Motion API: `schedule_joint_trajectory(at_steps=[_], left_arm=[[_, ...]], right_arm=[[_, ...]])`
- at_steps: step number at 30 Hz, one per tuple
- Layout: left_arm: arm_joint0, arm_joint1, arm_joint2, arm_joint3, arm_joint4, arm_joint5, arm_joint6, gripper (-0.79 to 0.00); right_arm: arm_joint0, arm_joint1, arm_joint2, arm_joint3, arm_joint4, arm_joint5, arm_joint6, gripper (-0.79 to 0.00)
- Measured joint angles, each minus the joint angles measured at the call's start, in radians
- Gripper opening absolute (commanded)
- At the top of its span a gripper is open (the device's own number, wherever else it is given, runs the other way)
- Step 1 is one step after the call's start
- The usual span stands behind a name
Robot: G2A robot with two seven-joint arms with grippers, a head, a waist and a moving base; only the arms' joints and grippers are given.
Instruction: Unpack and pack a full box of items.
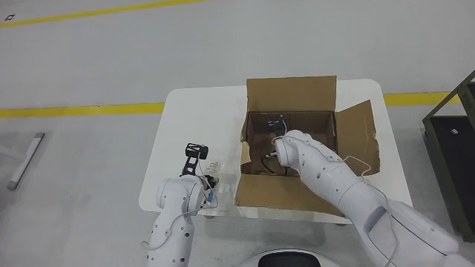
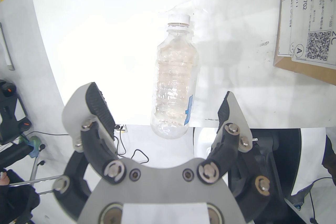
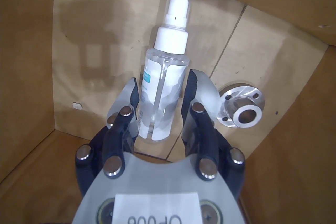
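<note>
White surface (image 1: 193,111), brown cardboard box (image 1: 291,93): inside, my right gripper (image 3: 163,77) is closing around a clear white-topped spray bottle (image 3: 168,59); my left gripper (image 2: 160,90) hangs apart over a lying clear plastic bottle (image 2: 176,70).

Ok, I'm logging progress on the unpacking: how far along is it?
Done: one clear plastic bottle lies out on the table, under the open left gripper. In hand: nothing yet; the right gripper, down in the box, is closing around a spray bottle. Left: a metal flange on the box floor, then the repacking.
</note>
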Motion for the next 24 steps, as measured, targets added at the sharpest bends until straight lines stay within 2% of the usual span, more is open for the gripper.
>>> schedule_joint_trajectory(at_steps=[2, 5, 6, 8, 17, 24], left_arm=[[0.000, 0.000, 0.000, 0.000, 0.000, 0.000, 0.000, 0.000], [0.000, 0.000, 0.000, 0.000, 0.000, 0.000, 0.000, 0.000], [0.000, 0.000, 0.000, 0.000, 0.000, 0.000, 0.000, 0.000], [0.000, 0.000, 0.000, 0.000, 0.000, 0.000, 0.000, 0.000], [0.000, 0.000, 0.000, 0.000, 0.000, 0.000, 0.000, 0.000], [0.000, 0.000, 0.000, 0.000, 0.000, 0.000, 0.000, 0.000]], right_arm=[[0.003, -0.004, 0.000, 0.010, -0.001, -0.005, 0.002, -0.413], [0.009, -0.011, -0.001, 0.029, -0.002, -0.010, 0.005, -0.483], [0.012, -0.014, -0.001, 0.036, -0.003, -0.012, 0.007, -0.548], [0.016, -0.018, 0.000, 0.047, -0.003, -0.015, 0.008, -0.776], [0.036, -0.031, 0.017, 0.063, 0.006, -0.038, -0.015, -0.785], [0.028, -0.004, 0.069, -0.029, -0.004, -0.056, -0.048, -0.785]])
